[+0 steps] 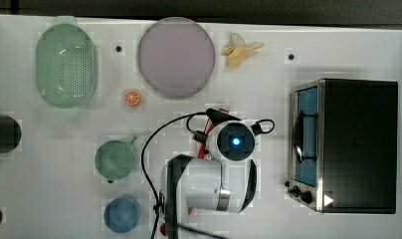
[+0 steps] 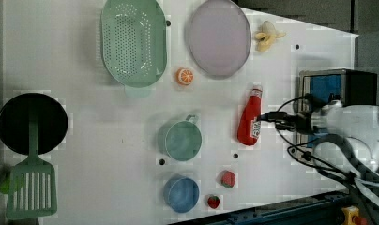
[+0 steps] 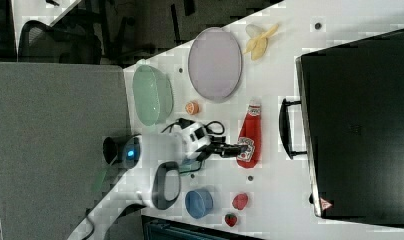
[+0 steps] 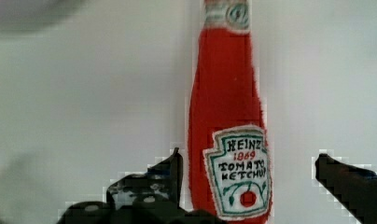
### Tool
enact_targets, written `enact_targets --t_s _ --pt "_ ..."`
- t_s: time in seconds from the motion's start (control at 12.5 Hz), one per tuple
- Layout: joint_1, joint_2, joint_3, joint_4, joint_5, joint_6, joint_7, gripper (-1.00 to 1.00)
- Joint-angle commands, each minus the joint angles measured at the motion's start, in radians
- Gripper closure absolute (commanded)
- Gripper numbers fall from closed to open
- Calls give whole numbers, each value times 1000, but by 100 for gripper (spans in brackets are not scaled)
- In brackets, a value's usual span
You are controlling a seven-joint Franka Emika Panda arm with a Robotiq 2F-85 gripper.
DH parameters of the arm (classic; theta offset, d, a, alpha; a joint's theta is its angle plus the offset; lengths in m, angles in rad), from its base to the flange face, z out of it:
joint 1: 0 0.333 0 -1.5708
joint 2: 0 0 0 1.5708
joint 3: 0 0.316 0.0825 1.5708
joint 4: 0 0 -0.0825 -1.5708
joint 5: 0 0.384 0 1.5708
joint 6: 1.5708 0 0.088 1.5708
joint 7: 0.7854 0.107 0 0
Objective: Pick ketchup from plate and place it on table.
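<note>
The ketchup [image 4: 228, 116], a soft red bottle with a white cap and a label, lies flat on the white table [image 2: 108, 154]. In the left view the ketchup [image 2: 249, 119] is below and to the right of the pale mauve plate [image 2: 219, 37], fully off it. The plate [image 1: 175, 57] is bare. My gripper [image 4: 249, 161] is open and is well above the bottle's labelled lower end. In the wrist view one finger [image 4: 170, 170] appears close beside the bottle and the other well apart from it. In the right view the gripper [image 3: 230, 148] reaches the ketchup [image 3: 249, 135] from the right view's left.
A black toaster oven [image 1: 353, 144] stands just beyond the bottle. Around it lie a green basket [image 2: 133, 42], an orange slice [image 2: 185, 76], a green cup [image 2: 180, 139], a blue cup [image 2: 180, 193], two strawberries [image 2: 228, 178], a peeled banana [image 2: 267, 36], a black pan [image 2: 32, 123] and a green spatula [image 2: 30, 187].
</note>
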Motion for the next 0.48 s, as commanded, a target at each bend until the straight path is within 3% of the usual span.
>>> enact_targets --t_s 0.08,0.48 --pt "6 -193 16 97 4 -107 247 -100" --pt "7 -381 21 282 1 -542 521 -100"
